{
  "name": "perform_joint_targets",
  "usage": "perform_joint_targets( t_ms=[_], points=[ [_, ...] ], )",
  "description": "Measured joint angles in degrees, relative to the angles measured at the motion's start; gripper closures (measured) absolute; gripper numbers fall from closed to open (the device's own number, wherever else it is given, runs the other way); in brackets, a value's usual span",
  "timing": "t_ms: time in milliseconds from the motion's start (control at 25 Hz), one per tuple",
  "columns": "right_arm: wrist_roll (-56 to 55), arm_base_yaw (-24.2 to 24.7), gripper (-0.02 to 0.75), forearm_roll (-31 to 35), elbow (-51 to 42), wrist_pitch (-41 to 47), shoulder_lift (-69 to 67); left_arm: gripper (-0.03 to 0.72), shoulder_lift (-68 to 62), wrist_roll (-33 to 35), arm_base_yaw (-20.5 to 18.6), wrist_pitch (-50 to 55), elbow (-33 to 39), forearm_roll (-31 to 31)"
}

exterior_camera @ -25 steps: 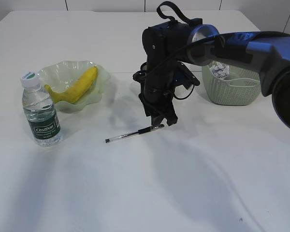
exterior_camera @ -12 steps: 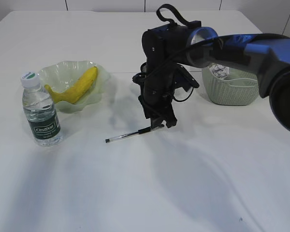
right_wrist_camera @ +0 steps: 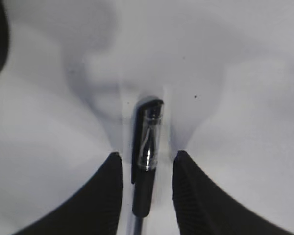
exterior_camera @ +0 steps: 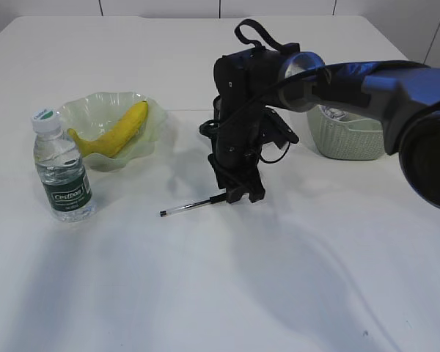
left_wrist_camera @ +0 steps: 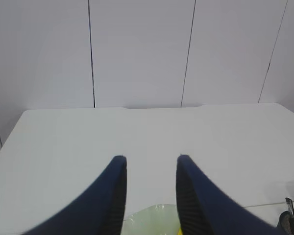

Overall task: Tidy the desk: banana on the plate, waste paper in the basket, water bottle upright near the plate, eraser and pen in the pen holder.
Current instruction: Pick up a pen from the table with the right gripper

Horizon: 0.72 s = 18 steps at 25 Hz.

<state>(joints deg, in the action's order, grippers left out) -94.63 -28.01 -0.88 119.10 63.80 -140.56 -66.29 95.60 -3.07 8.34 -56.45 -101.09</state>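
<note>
A black pen (exterior_camera: 191,207) lies on the white table. My right gripper (exterior_camera: 238,196) reaches down over its capped right end. In the right wrist view the gripper (right_wrist_camera: 148,153) is open, with one finger on each side of the pen (right_wrist_camera: 147,142) and gaps between. The banana (exterior_camera: 121,128) lies on the pale green plate (exterior_camera: 95,99). The water bottle (exterior_camera: 62,172) stands upright in front of the plate. My left gripper (left_wrist_camera: 152,157) is open and empty, held high up, short of the plate (left_wrist_camera: 157,218). The eraser is out of view.
A pale green basket (exterior_camera: 352,136) stands at the right behind the arm, with crumpled paper (exterior_camera: 331,112) showing inside. A black mesh pen holder (left_wrist_camera: 285,223) shows at the lower right edge of the left wrist view; the arm hides it in the exterior view.
My right gripper has come down and slightly left over the pen's capped end. The pen, bottle and banana have not moved.
</note>
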Motion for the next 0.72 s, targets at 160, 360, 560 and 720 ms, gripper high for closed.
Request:
perform_joint_targets(
  t_ms=[160, 360, 560, 720],
  points=[
    [0.00, -0.07, 0.498, 0.23, 0.00, -1.49, -0.35, 0.449, 0.00, 0.00, 0.00, -0.35, 0.00, 0.00],
    [0.00, -0.07, 0.500, -0.45, 0.00, -1.57, -0.35, 0.449, 0.00, 0.00, 0.00, -1.33, 0.00, 0.00],
    [0.00, -0.07, 0.500, -0.45, 0.00, -1.62, -0.35, 0.449, 0.00, 0.00, 0.00, -1.46, 0.00, 0.00],
    [0.00, -0.07, 0.501, -0.68, 0.00, -1.71, -0.35, 0.449, 0.00, 0.00, 0.00, -1.56, 0.00, 0.00]
  ],
)
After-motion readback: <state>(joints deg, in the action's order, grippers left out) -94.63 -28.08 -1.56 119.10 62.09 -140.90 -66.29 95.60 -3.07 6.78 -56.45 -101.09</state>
